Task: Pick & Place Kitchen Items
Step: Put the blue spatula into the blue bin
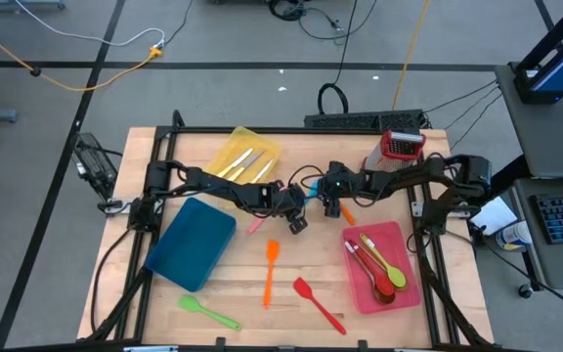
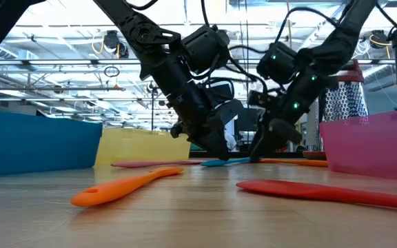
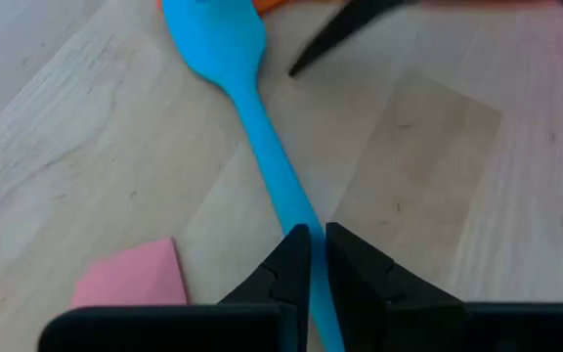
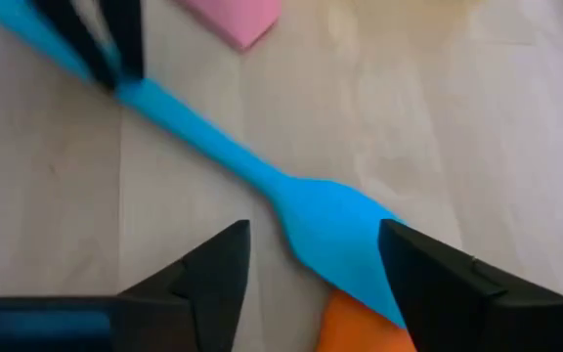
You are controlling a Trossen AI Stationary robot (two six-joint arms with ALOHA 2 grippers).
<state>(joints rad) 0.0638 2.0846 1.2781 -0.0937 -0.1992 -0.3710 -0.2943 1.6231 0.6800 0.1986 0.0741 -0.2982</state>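
Leftmost, a blue tray (image 1: 198, 242) lies empty on the tabletop (image 1: 252, 298), with a green spatula (image 1: 206, 312) just past its near corner, close to the front edge. Behind it a yellow tray (image 1: 245, 154) holds three cream-handled knives (image 1: 243, 163). At mid-tabletop the left tool (image 3: 309, 256) is pinched shut on the handle of a blue spatula (image 3: 252, 117) that lies flat on the wood, a pink spatula (image 3: 135, 279) beside it. The right tool (image 4: 311, 269) hangs over the blue blade with its fingers spread wide, one on each side, holding nothing; an orange utensil (image 4: 360, 328) shows just under that blade. In front of the tools an orange spatula (image 1: 271, 271) and a red spatula (image 1: 318, 304) lie well apart on bare wood, leaving open room toward the front edge. On the right a pink tray (image 1: 386, 269) holds several spoons, green (image 1: 379, 256) and red (image 1: 383, 286) among them. A grater (image 1: 399, 150) stands at the back right corner.
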